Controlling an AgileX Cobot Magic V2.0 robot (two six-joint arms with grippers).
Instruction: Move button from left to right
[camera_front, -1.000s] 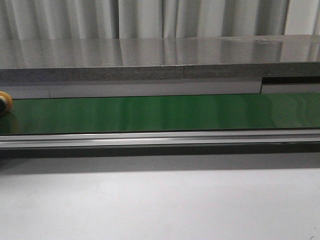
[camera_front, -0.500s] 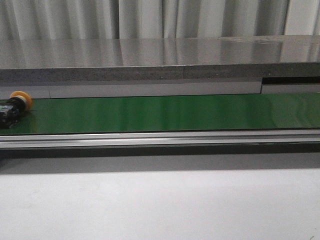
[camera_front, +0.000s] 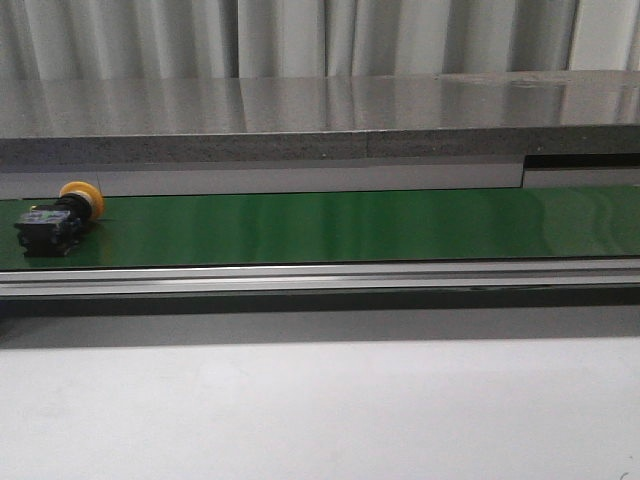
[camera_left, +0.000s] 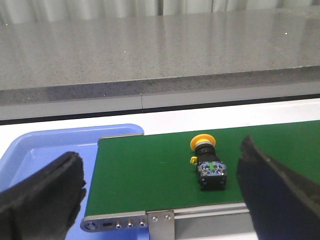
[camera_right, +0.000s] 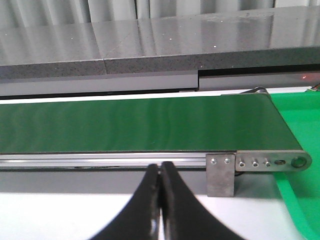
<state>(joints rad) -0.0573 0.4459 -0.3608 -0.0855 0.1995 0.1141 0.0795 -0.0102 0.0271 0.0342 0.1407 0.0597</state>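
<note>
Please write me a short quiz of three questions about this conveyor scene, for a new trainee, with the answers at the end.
1. True or false: the button lies on its side on the green belt.
2. Which gripper has its fingers pressed together? A) left gripper B) right gripper C) both
3. In the left wrist view, what stands past the end of the belt nearest the button?

Key
1. True. Its yellow cap points sideways, not up.
2. B. The right fingers meet with nothing between them; the left fingers stand wide apart.
3. A blue tray.
</note>
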